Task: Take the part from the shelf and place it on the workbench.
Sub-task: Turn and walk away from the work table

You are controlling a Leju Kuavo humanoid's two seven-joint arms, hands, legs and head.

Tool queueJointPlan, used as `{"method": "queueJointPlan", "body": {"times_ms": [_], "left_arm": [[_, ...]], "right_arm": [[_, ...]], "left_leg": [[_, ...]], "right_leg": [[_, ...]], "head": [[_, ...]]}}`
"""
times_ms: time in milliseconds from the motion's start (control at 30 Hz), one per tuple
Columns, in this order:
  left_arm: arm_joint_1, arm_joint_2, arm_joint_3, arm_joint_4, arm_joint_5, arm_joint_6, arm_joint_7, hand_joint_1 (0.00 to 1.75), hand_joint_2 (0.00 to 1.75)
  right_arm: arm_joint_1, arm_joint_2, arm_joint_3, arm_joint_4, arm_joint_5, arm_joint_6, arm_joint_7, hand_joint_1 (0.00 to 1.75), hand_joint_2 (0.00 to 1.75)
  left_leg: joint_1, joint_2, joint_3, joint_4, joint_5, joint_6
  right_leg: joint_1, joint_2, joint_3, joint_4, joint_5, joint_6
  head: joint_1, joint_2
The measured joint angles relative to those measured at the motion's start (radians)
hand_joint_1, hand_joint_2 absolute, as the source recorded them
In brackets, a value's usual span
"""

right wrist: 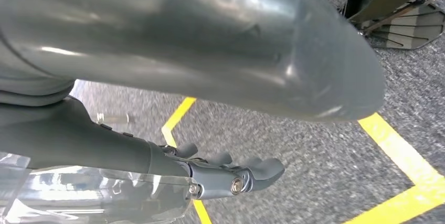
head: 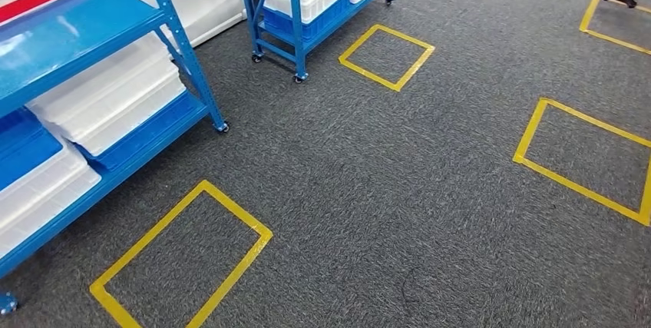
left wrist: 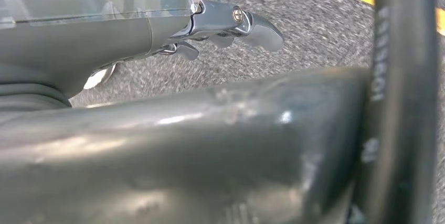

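Part itself can't be made out. Blue shelf (head: 115,44) stands at the left of the head view, white bins (head: 107,97) stacked on its lower levels, a blue bin (head: 23,144) beside them. Second blue shelf (head: 295,13) farther back, also with white bins. Grey carpet (head: 384,190) marked with yellow tape squares (head: 180,263). Left hand (left wrist: 220,27) hangs over the carpet, fingers (left wrist: 262,32) loosely extended, nothing in it. Right hand (right wrist: 231,174) same: fingers slightly curled, apart, empty, above yellow tape.
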Motion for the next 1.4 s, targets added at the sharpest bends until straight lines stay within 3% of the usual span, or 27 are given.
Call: {"method": "queueJointPlan", "body": {"times_ms": [33, 67, 100, 167, 233, 300, 333, 400, 467, 500, 533, 567, 600, 667, 700, 767, 833, 900, 967, 1033, 1067, 1100, 1200, 1267, 1333, 1400], "left_arm": [[0.0, 0.0, 0.0, 0.0, -0.001, 0.0, 0.0, 0.0, 0.0], [0.002, 0.0, 0.0, 0.0, -0.003, 0.0, 0.0, 0.0, 0.0], [0.003, 0.0, 0.0, 0.0, -0.005, 0.0, -0.001, 0.0, 0.0], [0.004, 0.0, 0.0, 0.0, -0.01, 0.001, -0.001, 0.0, 0.0], [0.001, 0.0, 0.001, 0.0, -0.015, 0.005, -0.002, 0.0, 0.0], [0.002, 0.0, 0.003, 0.0, -0.018, 0.01, -0.003, 0.0, 0.0], [0.004, 0.0, 0.005, 0.0, -0.018, 0.011, -0.003, 0.0, 0.0], [0.005, 0.0, 0.007, 0.0, -0.019, 0.012, -0.002, 0.0, 0.0], [0.003, 0.0, 0.008, 0.0, -0.02, 0.012, -0.002, 0.0, 0.0], [0.002, 0.0, 0.009, 0.0, -0.021, 0.012, -0.002, 0.0, 0.0], [0.001, 0.0, 0.01, 0.0, -0.021, 0.012, -0.002, 0.0, 0.0], [0.002, 0.0, 0.013, 0.0, -0.022, 0.012, -0.001, 0.0, 0.0], [0.002, 0.0, 0.016, 0.0, -0.023, 0.012, -0.001, 0.0, 0.0], [0.002, -0.001, 0.021, 0.0, -0.025, 0.012, -0.001, 0.0, 0.0], [0.001, -0.002, 0.022, 0.0, -0.027, 0.012, -0.001, 0.0, 0.0], [0.003, -0.003, 0.024, 0.0, -0.03, 0.012, 0.0, 0.0, 0.0], [0.007, -0.002, 0.024, 0.0, -0.031, 0.013, 0.0, 0.0, 0.0], [0.009, -0.003, 0.025, 0.0, -0.032, 0.013, 0.001, 0.0, 0.0], [0.006, -0.004, 0.025, 0.0, -0.032, 0.013, 0.001, 0.0, 0.0], [0.004, -0.004, 0.025, 0.0, -0.032, 0.013, 0.001, 0.0, 0.0], [0.005, -0.004, 0.025, 0.0, -0.032, 0.013, 0.002, 0.0, 0.0], [0.007, -0.004, 0.025, 0.0, -0.032, 0.013, 0.003, 0.0, 0.0], [0.008, -0.004, 0.025, 0.0, -0.033, 0.014, 0.003, 0.0, 0.0], [0.006, -0.003, 0.025, 0.0, -0.033, 0.014, 0.003, 0.0, 0.0], [0.007, -0.004, 0.025, 0.0, -0.033, 0.014, 0.003, 0.0, 0.0], [0.009, -0.004, 0.026, 0.0, -0.033, 0.014, 0.003, 0.0, 0.0]], "right_arm": [[0.0, 0.0, 0.0, 0.0, 0.001, 0.0, 0.0, 0.0, 0.0], [0.0, 0.0, -0.001, 0.0, 0.003, 0.0, 0.0, 0.0, 0.0], [0.0, 0.0, -0.002, 0.0, 0.005, 0.0, -0.001, 0.0, 0.0], [0.0, 0.001, -0.004, 0.0, 0.008, 0.002, -0.003, 0.0, 0.0], [-0.002, 0.001, -0.006, 0.0, 0.01, 0.004, -0.004, 0.0, 0.0], [-0.007, 0.001, -0.008, 0.0, 0.012, 0.007, -0.005, 0.0, 0.0], [-0.01, 0.001, -0.008, 0.0, 0.013, 0.009, -0.005, 0.0, 0.0], [-0.011, 0.001, -0.009, 0.0, 0.016, 0.014, -0.006, 0.0, 0.0], [-0.009, 0.001, -0.012, 0.0, 0.017, 0.017, -0.006, 0.0, 0.0], [-0.008, 0.001, -0.013, 0.001, 0.018, 0.018, -0.006, 0.0, 0.0], [-0.008, 0.001, -0.014, 0.001, 0.018, 0.019, -0.006, 0.0, 0.0], [-0.007, 0.001, -0.015, 0.001, 0.019, 0.019, -0.006, 0.0, 0.0], [-0.007, 0.002, -0.015, 0.001, 0.02, 0.019, -0.006, 0.0, 0.0], [-0.006, 0.001, -0.015, 0.001, 0.022, 0.019, -0.006, 0.0, 0.0], [-0.006, 0.001, -0.016, 0.001, 0.023, 0.019, -0.006, 0.0, 0.0], [-0.007, 0.001, -0.017, 0.001, 0.023, 0.019, -0.006, 0.0, 0.0], [-0.01, 0.002, -0.017, 0.001, 0.024, 0.019, -0.006, 0.0, 0.0], [-0.01, 0.004, -0.017, 0.0, 0.024, 0.02, -0.005, 0.0, 0.0], [-0.006, 0.005, -0.017, 0.0, 0.024, 0.021, -0.005, 0.0, 0.0], [-0.004, 0.006, -0.018, 0.001, 0.024, 0.022, -0.004, 0.0, 0.0], [-0.003, 0.006, -0.018, 0.001, 0.024, 0.023, -0.003, 0.0, 0.0], [-0.004, 0.006, -0.018, 0.001, 0.025, 0.023, -0.002, 0.0, 0.0], [-0.004, 0.006, -0.018, 0.001, 0.027, 0.024, 0.001, 0.0, 0.0], [-0.006, 0.007, -0.018, 0.001, 0.027, 0.024, 0.002, 0.0, 0.0], [-0.011, 0.008, -0.018, 0.001, 0.027, 0.024, 0.003, 0.0, 0.0], [-0.012, 0.008, -0.018, 0.001, 0.027, 0.024, 0.003, 0.0, 0.0]], "left_leg": [[0.002, 0.007, -0.017, 0.034, -0.007, -0.004], [0.005, 0.012, -0.015, 0.031, 0.007, -0.007], [0.007, 0.019, 0.007, -0.009, 0.035, -0.01], [0.007, 0.063, 0.079, -0.145, 0.098, -0.009], [0.003, 0.092, 0.119, -0.226, 0.122, 0.004], [-0.001, 0.076, 0.119, -0.236, 0.122, 0.02], [-0.001, 0.067, 0.12, -0.24, 0.124, 0.027], [0.002, 0.047, 0.124, -0.247, 0.131, 0.041], [0.002, 0.025, 0.122, -0.248, 0.135, 0.048], [0.001, 0.013, 0.12, -0.248, 0.136, 0.05], [0.0, -0.001, 0.12, -0.248, 0.136, 0.05], [-0.001, -0.015, 0.121, -0.247, 0.136, 0.051], [-0.001, -0.029, 0.123, -0.247, 0.136, 0.05], [-0.002, -0.056, 0.125, -0.245, 0.135, 0.047], [-0.003, -0.068, 0.124, -0.243, 0.135, 0.044], [-0.002, -0.087, 0.119, -0.243, 0.135, 0.032], [0.001, -0.1, 0.114, -0.244, 0.137, 0.019], [-0.002, -0.065, 0.096, -0.207, 0.11, 0.01], [-0.002, -0.01, 0.045, -0.096, 0.043, 0.003], [0.001, 0.008, -0.009, 0.021, -0.005, -0.004], [0.002, 0.012, -0.015, 0.037, -0.001, -0.006], [0.003, 0.016, 0.0, 0.011, 0.022, -0.008], [0.001, 0.069, 0.105, -0.189, 0.11, 0.0], [-0.004, 0.086, 0.129, -0.241, 0.12, 0.014], [-0.005, 0.065, 0.129, -0.243, 0.123, 0.028], [-0.001, 0.046, 0.131, -0.25, 0.13, 0.041]], "right_leg": [[0.001, -0.014, 0.001, 0.001, -0.002, 0.0], [0.001, -0.028, 0.003, 0.002, -0.005, 0.0], [0.0, -0.04, 0.005, 0.003, -0.008, 0.002], [0.002, -0.063, 0.013, 0.009, -0.017, 0.011], [0.007, -0.083, 0.018, 0.015, -0.026, 0.022], [0.007, -0.101, 0.024, 0.015, -0.03, 0.032], [0.004, -0.097, 0.027, 0.018, -0.034, 0.038], [-0.002, -0.05, 0.011, 0.064, -0.071, 0.048], [-0.004, 0.003, -0.048, 0.184, -0.137, 0.051], [-0.004, 0.011, -0.082, 0.249, -0.162, 0.05], [-0.004, 0.013, -0.105, 0.29, -0.169, 0.049], [-0.004, 0.015, -0.112, 0.296, -0.155, 0.047], [-0.004, 0.019, -0.101, 0.261, -0.121, 0.044], [-0.004, 0.054, -0.046, 0.127, -0.043, 0.034], [-0.003, 0.072, -0.024, 0.072, -0.019, 0.031], [0.0, 0.089, -0.008, 0.027, -0.009, 0.028], [-0.002, 0.066, -0.005, 0.02, -0.005, 0.021], [-0.006, 0.042, 0.0, 0.007, 0.001, 0.009], [-0.004, 0.015, 0.003, 0.001, 0.002, 0.001], [0.0, -0.014, 0.004, 0.002, -0.001, -0.001], [0.001, -0.028, 0.005, 0.003, -0.003, -0.001], [0.001, -0.04, 0.007, 0.004, -0.006, 0.0], [0.004, -0.073, 0.018, 0.01, -0.018, 0.01], [0.008, -0.09, 0.023, 0.013, -0.024, 0.02], [0.008, -0.1, 0.027, 0.013, -0.028, 0.03], [0.004, -0.06, 0.02, 0.039, -0.052, 0.041]], "head": [[0.0, 0.0], [0.0, 0.0], [0.0, 0.0], [0.0, 0.0], [0.0, 0.0], [0.0, 0.0], [0.0, 0.0], [0.0, 0.0], [0.0, 0.0], [0.0, 0.0], [0.0, 0.0], [0.0, 0.0], [0.0, 0.0], [0.0, 0.0], [0.0, 0.0], [0.0, 0.0], [0.0, 0.0], [0.0, 0.0], [0.0, 0.0], [0.0, 0.0], [0.0, 0.0], [0.0, 0.0], [0.0, 0.0], [0.0, 0.0], [0.0, 0.0], [0.0, 0.0]]}}
